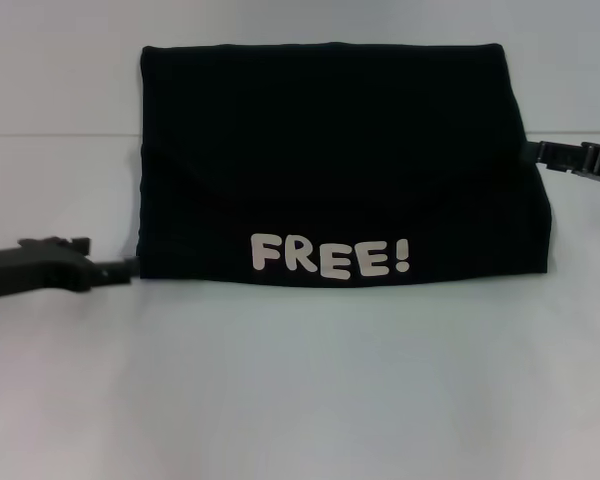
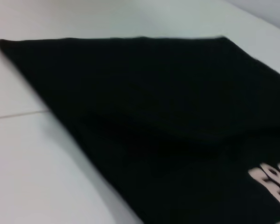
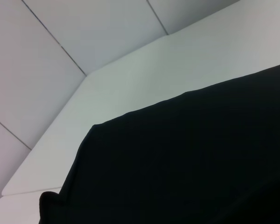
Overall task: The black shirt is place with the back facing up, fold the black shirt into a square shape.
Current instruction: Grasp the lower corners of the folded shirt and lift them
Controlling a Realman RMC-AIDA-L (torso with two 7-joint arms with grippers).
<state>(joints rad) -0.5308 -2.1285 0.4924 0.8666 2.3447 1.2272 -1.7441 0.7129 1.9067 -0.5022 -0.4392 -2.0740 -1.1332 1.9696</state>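
The black shirt (image 1: pixel 340 160) lies folded into a wide rectangle on the white table, with white letters "FREE!" (image 1: pixel 330 257) along its near edge. In the left wrist view the shirt (image 2: pixel 168 121) fills most of the picture, with a fold line across it and part of the letters at one side. The right wrist view shows the shirt (image 3: pixel 186 163) close up. My left gripper (image 1: pixel 120 268) is low on the table at the shirt's near left corner. My right gripper (image 1: pixel 535 152) is at the shirt's right edge, about halfway along it.
The white table (image 1: pixel 300 390) stretches in front of the shirt. A thin seam (image 1: pixel 50 135) runs across the table behind the left arm. Pale wall panels (image 3: pixel 60 56) stand beyond the table's far edge.
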